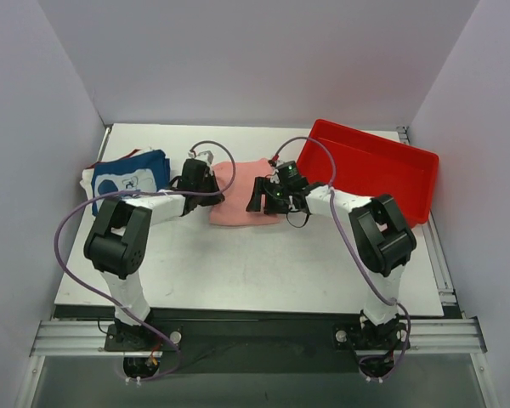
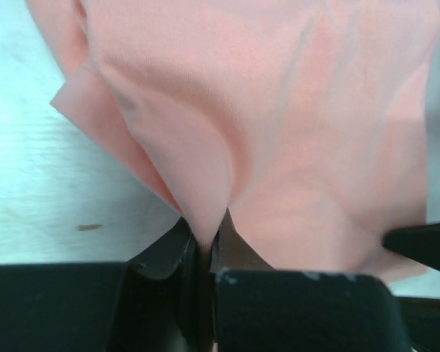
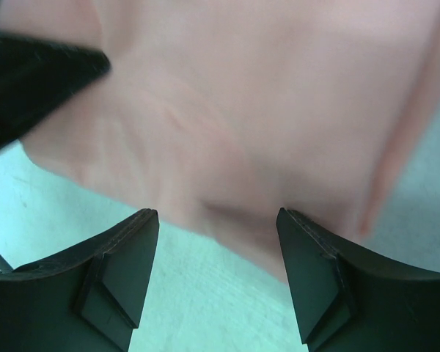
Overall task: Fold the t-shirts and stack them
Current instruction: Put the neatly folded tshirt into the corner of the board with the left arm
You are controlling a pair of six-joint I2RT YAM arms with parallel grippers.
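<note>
A salmon-pink t-shirt point(image 1: 238, 200) lies folded at the table's middle. My left gripper point(image 1: 211, 189) is at its left edge, shut on a pinch of the pink cloth point(image 2: 205, 220). My right gripper point(image 1: 259, 198) is at the shirt's right edge, open, its fingertips point(image 3: 139, 235) just short of the cloth point(image 3: 242, 132) and holding nothing. A folded navy blue t-shirt with white print point(image 1: 129, 177) lies at the far left, on top of white and red cloth whose edges peek out.
A red plastic tray point(image 1: 370, 170) stands at the back right, just behind my right arm. White walls close in the table on three sides. Cables loop over both arms.
</note>
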